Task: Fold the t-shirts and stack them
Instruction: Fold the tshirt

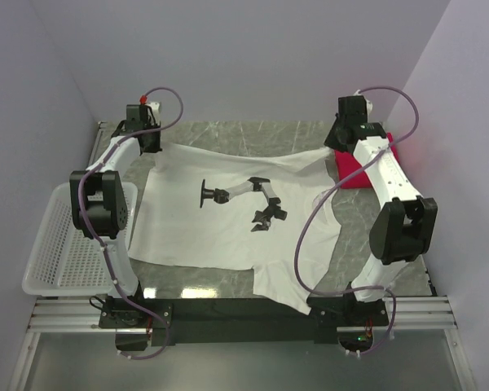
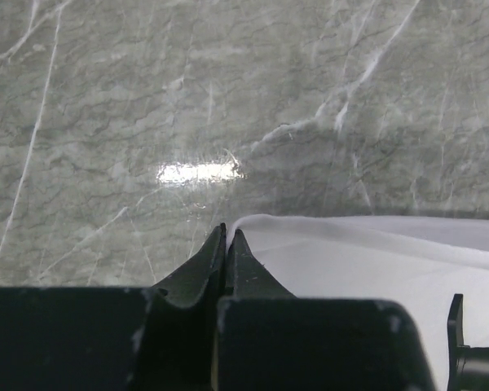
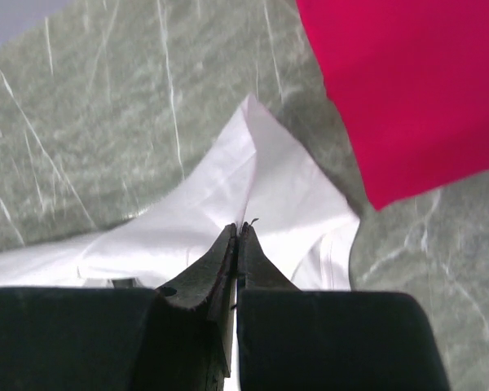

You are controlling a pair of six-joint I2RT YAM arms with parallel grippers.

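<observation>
A white t-shirt [image 1: 228, 228] with black print lies spread over the marble table, its far edge stretched between both arms. At the far left my left gripper [image 1: 151, 145] is shut on the shirt's corner [image 2: 253, 224], the cloth edge pinched between the jaws [image 2: 229, 232]. At the far right my right gripper [image 1: 340, 147] is shut on a fold of the white shirt [image 3: 261, 179], with the tips [image 3: 238, 228] pressed together on it. A folded red t-shirt [image 1: 360, 167] lies just right of that gripper, seen large in the right wrist view [image 3: 407, 81].
A white mesh basket [image 1: 61, 244] sits on the table at its left edge beside the left arm. Purple cables loop from both arms over the shirt. Walls close in at the back, left and right. Bare marble [image 2: 228, 98] lies beyond the left gripper.
</observation>
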